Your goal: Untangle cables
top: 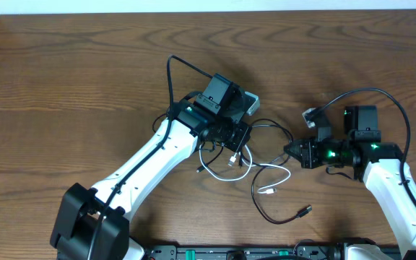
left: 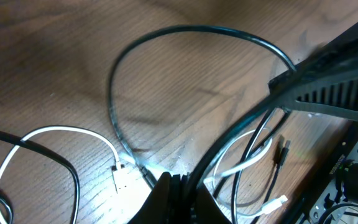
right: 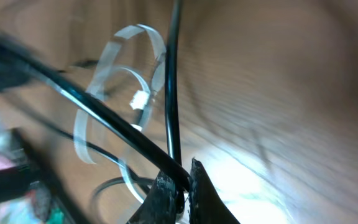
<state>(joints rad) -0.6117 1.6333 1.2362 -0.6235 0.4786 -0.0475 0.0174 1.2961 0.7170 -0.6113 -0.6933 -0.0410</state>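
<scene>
On the brown wooden worktop (top: 63, 72), the left gripper (top: 235, 143) rests over the tangle. Its fingers (left: 169, 196) are closed together, apparently pinching a thin black cable (left: 185, 28) that loops across the wood. Beside it a thin white cable (left: 55, 129) with small plug ends curls among the looped cables (top: 266, 170) at the worktop's middle. Further right, the right gripper (top: 292, 152) is clamped on a black strand (right: 173, 74) at the tangle's edge.

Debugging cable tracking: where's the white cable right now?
Overhead view: the white cable lies mid-table, looped just below the left gripper and left of the right gripper, tangled with black cables.
</scene>
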